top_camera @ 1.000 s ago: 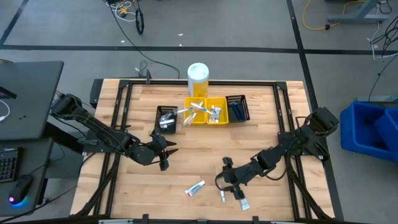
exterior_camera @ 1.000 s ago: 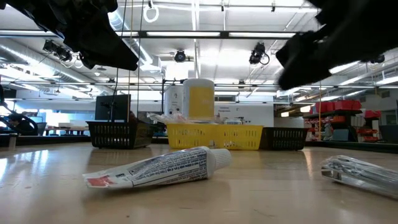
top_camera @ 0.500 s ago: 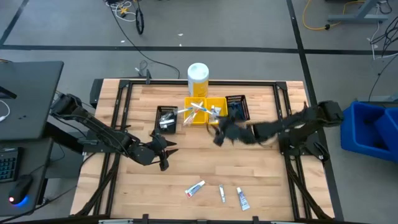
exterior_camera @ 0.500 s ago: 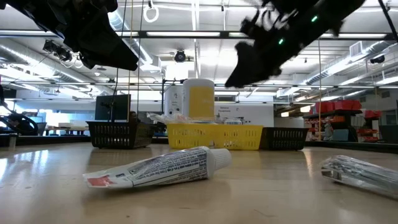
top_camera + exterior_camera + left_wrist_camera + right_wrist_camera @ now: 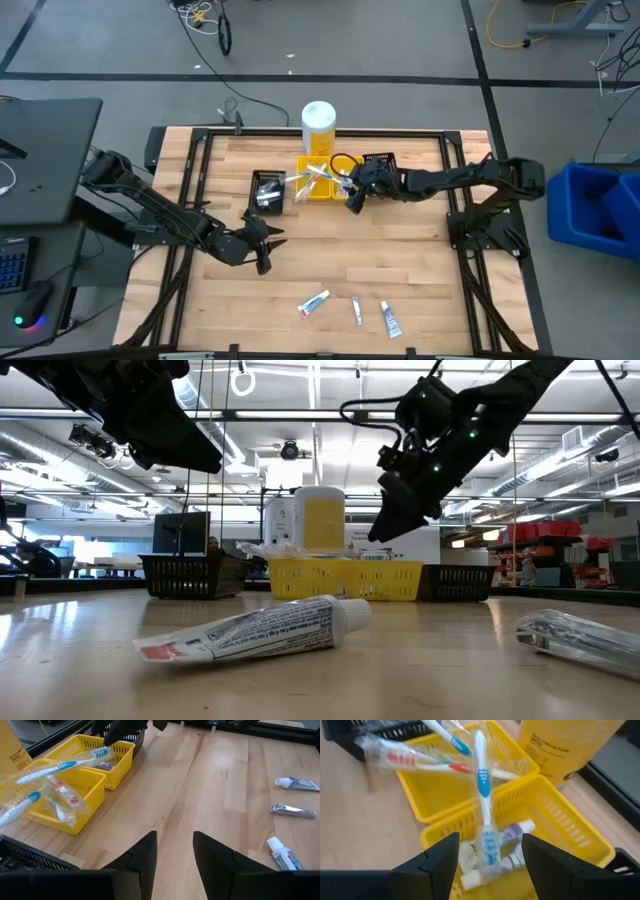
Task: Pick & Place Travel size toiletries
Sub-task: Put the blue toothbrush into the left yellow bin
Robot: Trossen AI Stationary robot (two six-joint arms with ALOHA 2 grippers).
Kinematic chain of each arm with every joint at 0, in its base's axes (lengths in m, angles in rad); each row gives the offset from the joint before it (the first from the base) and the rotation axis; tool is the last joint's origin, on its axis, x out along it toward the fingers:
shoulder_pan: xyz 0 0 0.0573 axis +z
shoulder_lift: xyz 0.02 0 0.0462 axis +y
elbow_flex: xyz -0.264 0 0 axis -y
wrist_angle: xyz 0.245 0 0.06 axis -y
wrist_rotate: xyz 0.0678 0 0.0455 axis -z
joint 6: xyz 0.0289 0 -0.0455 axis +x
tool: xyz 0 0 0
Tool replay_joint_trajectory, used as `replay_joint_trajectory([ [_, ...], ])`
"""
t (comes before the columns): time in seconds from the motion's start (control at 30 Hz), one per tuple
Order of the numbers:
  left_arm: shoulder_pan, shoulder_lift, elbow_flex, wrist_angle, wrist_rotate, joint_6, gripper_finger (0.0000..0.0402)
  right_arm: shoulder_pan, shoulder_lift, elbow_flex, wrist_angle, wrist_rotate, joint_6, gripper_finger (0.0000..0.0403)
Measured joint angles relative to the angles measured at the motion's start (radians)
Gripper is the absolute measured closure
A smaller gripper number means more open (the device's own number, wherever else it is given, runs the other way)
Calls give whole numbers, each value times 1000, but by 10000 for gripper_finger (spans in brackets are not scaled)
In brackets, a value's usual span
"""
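- Nearest the front edge of the table [image 5: 420, 290] lie three small toiletries in a row, apart from each other: a white toothpaste tube [image 5: 314, 302] with a red end, a thin silvery piece [image 5: 356, 311], and a second small white tube [image 5: 389, 320].
- In the low view the first tube [image 5: 255, 631] lies on its side, and the silvery piece [image 5: 580, 637] lies well to one side of it.
- Farther back, over the bare wood on the left half, hangs the left gripper [image 5: 262, 241]. Its jaws stand apart, and nothing is between them.
- Behind it sits a black bin [image 5: 268, 190].
- Next to that bin stand two yellow bins [image 5: 331, 181] side by side, holding toothbrushes [image 5: 482, 775] in clear wrappers and some small tubes [image 5: 516, 830].
- The right gripper [image 5: 353, 198] hangs just above the yellow bins. Its fingers [image 5: 432, 857] are open and hold nothing; a blue-and-white toothbrush lies between them, resting across the rim of the bin.
- Another black bin [image 5: 382, 172] sits beside the yellow ones, partly under the right arm.
- At the far edge stands a tall white-and-yellow container [image 5: 319, 128].
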Motion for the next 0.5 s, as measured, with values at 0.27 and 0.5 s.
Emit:
replay_joint_trajectory([
  [0.27,0,0,0,1,0,0,267,-4,91,0,60,1,-25,184],
  [0.5,0,0,0,2,0,-3,268,-30,109,0,96,24,-37,184],
])
